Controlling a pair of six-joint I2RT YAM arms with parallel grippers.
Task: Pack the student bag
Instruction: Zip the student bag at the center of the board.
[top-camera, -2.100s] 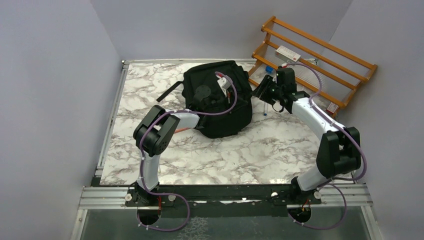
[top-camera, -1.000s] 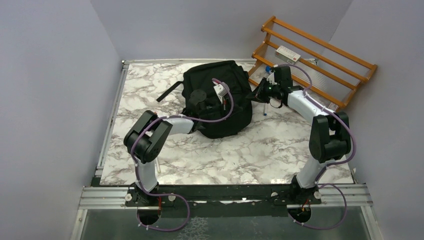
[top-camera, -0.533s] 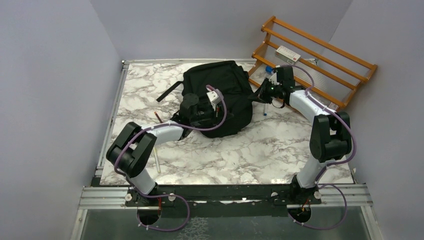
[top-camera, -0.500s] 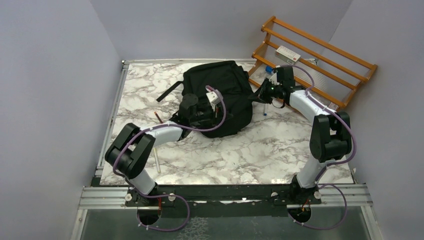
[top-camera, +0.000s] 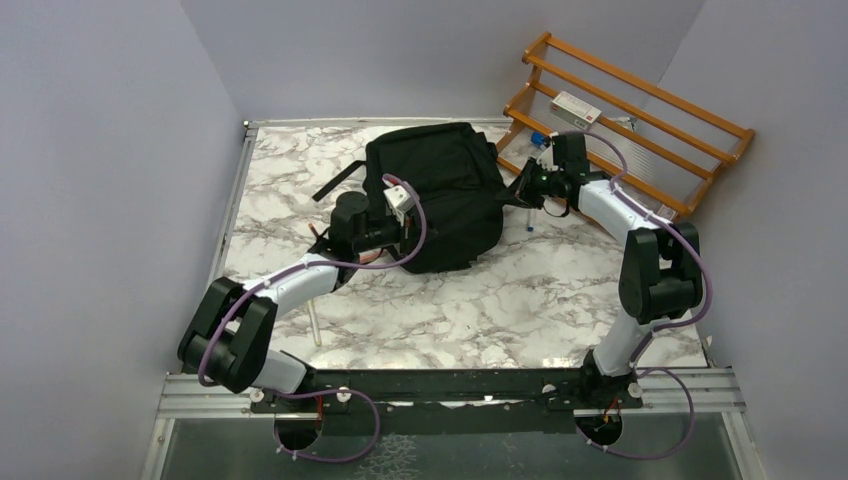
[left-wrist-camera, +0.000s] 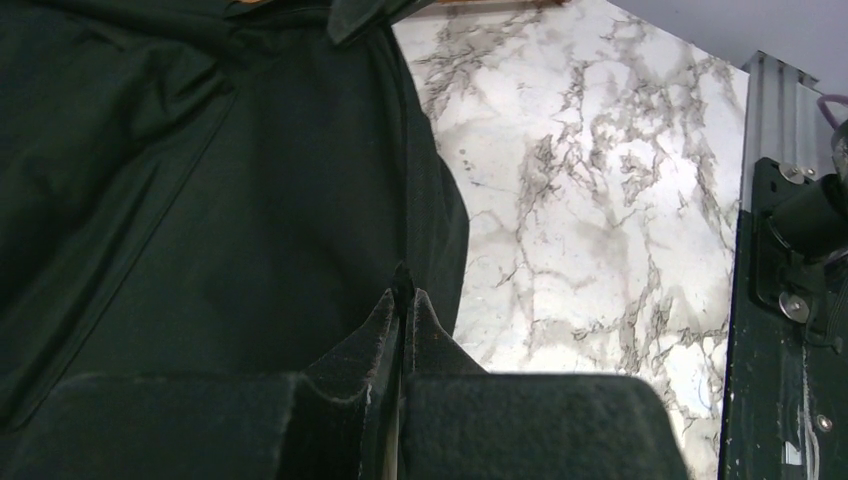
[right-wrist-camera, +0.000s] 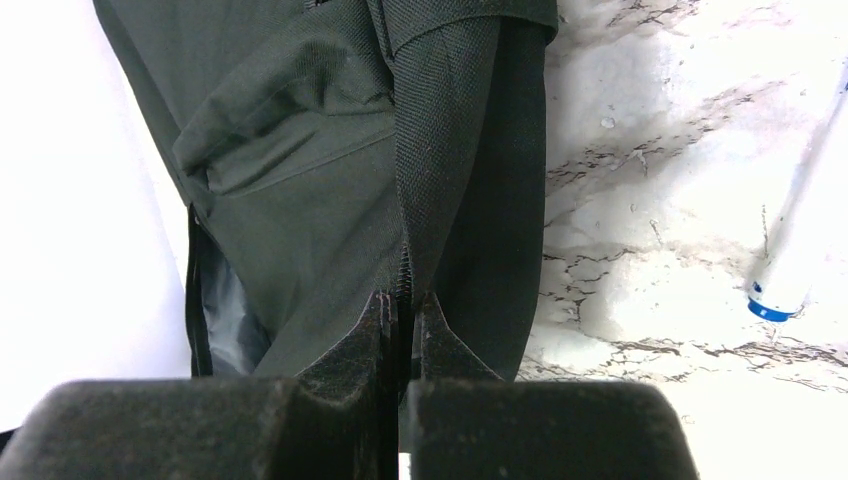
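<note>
The marble counter (top-camera: 520, 300) carries the student bag (top-camera: 455, 190), lying flat at its far middle. The right end effector (right-wrist-camera: 402, 305) grips the bag's webbing strap. The left end effector (left-wrist-camera: 402, 300) is clenched tight against its near-left edge.

Student bag (top-camera: 440, 195): matt black woven cloth, its strap (right-wrist-camera: 440, 150) a coarser ribbed webbing. Table (top-camera: 520, 300): smooth, faintly glossy marble-patterned top, edged by a brushed metal rail (top-camera: 200, 395). Rack (top-camera: 650, 87): orange-brown varnished wood, slight sheen.
</note>
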